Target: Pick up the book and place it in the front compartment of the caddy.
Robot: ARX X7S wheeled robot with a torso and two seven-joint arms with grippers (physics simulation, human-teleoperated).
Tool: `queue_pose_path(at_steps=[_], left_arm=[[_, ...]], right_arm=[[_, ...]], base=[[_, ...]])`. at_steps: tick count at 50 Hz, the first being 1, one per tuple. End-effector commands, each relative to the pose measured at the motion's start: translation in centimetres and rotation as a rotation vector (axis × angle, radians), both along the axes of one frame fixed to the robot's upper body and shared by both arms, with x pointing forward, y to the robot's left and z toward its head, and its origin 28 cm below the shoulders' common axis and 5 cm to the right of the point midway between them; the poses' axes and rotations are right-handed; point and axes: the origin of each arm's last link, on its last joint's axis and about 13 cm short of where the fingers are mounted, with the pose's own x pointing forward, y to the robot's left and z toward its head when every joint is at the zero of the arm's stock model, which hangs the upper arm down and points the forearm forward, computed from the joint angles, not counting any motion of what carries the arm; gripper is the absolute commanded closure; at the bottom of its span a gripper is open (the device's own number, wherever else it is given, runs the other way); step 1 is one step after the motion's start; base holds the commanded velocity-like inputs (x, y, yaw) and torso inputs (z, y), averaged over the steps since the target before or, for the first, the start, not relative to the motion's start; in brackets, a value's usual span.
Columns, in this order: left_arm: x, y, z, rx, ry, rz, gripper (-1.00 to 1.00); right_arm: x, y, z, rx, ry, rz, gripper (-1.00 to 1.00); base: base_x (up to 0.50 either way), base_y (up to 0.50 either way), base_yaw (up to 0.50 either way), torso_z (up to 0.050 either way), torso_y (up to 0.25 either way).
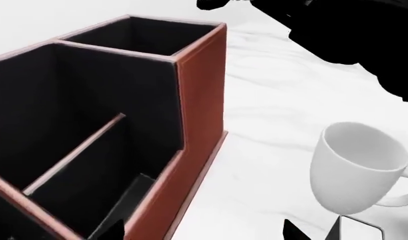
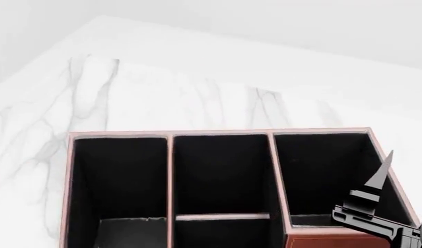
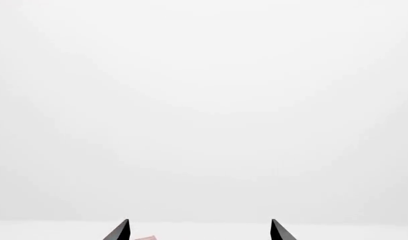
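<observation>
The reddish-brown, black-lined caddy (image 2: 171, 181) fills the lower head view; a divider (image 2: 221, 217) splits its middle section. The left wrist view shows the caddy (image 1: 200, 125) from one end, with my left gripper (image 1: 204, 232) open above its outer wall and the table, nothing between its fingertips. Beside the white mug (image 1: 360, 172), a thin dark-edged slab (image 1: 357, 229) shows only a corner at the frame's edge; it may be the book, I cannot tell. My right gripper (image 3: 200, 232) is open and empty, facing a blank wall, one finger (image 2: 381, 178) raised over the caddy's right end.
The caddy stands on a white marble-look table (image 2: 162, 98) that ends at a plain wall behind. The black right arm (image 1: 350, 35) crosses the far side of the left wrist view, above the mug.
</observation>
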Motion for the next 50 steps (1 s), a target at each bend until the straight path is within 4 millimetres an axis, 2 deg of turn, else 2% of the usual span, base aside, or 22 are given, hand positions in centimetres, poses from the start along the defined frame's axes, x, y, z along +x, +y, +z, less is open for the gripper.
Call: queue_pose_path(at_steps=[1,20,42,50], left_arm=[[-0.2,-0.2,0.6,-0.023,-0.02,-0.083,-1.0],[-0.6,-0.8,0.9,-0.053,0.021,-0.215,-1.0],[-0.4,-2.2,-1.4,0.098,0.035,-0.284,-1.0],[-0.7,-2.5,-0.4,0.056,-0.002,-0.389,-1.0]], right_arm=[[0.0,-0.1,0.0,-0.02,-0.012,-0.001,-1.0],[0.2,-0.3,-0.1,-0.029,-0.014,-0.019,-1.0],[0.3,-0.4,-0.1,-0.038,-0.016,-0.027,-1.0],[0.2,-0.3,-0.3,-0.039,-0.014,-0.026,-1.0]], base=[[0.0,0.0,0.0,0.0,0.0],[0.0,0.0,0.0,0.0,0.0],[0.0,0.0,0.0,0.0,0.0],[0.0,0.0,0.0,0.0,0.0]])
